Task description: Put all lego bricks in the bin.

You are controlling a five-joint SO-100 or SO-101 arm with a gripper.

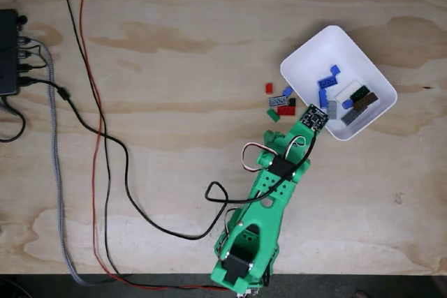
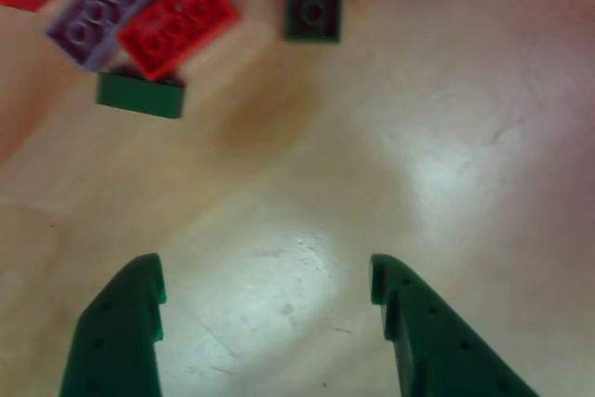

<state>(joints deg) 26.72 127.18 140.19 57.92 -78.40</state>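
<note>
Broadly, we see a pale plywood table (image 1: 174, 47) carrying the green plastic arm (image 1: 269, 197), whose tip reaches toward the shallow white plastic rectangular bin (image 1: 307, 57); its near wall sits just right of the arm tip in the fixed view. Several small studded bricks already lie inside the bin (image 1: 353, 99), while a loose cluster waits on the wood just left of it (image 1: 279, 102). Through the other view, our green two-finger gripper (image 2: 270, 281) hangs spread and empty over bare wood, with a red studded brick (image 2: 177, 20), a green brick (image 2: 139, 95) and a small dark square brick (image 2: 312, 11) ahead. We judge the risk to be fingers nudging neighbours apart, since these pieces crowd together.
</note>
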